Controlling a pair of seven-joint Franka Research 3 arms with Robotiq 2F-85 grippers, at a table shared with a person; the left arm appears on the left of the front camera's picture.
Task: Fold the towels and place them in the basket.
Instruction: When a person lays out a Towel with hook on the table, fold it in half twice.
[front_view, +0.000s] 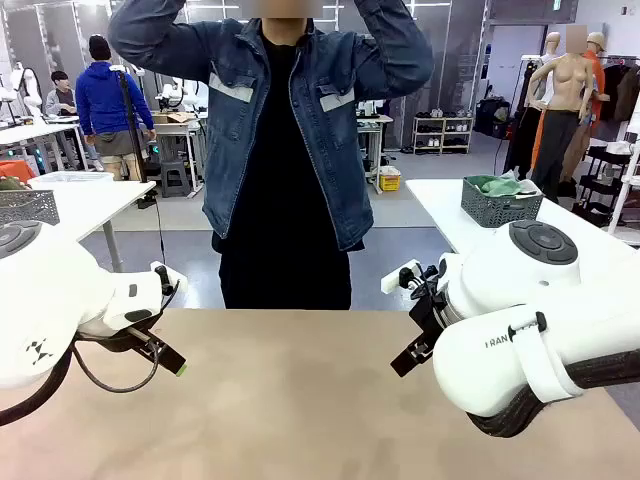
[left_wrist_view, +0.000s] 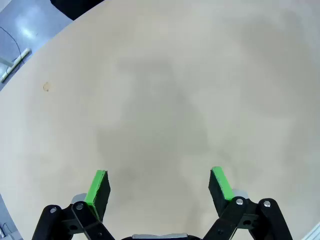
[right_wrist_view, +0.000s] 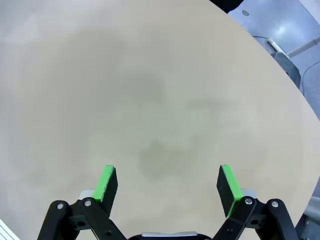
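Robotics laboratory. A left arm (front_view: 50, 300) and a right arm (front_view: 520, 340), both white, flank a beige counter (front_view: 300, 400) in an open hall with a grey floor (front_view: 385, 255), white tables (front_view: 440, 205) and a storage shelf (front_view: 442, 133).

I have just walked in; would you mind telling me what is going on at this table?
Nothing is being handled. The left gripper and the right gripper hang open above the beige table. The person stands at its far side, arms raised to the head. A dark grey basket holding green cloth sits on another table behind.
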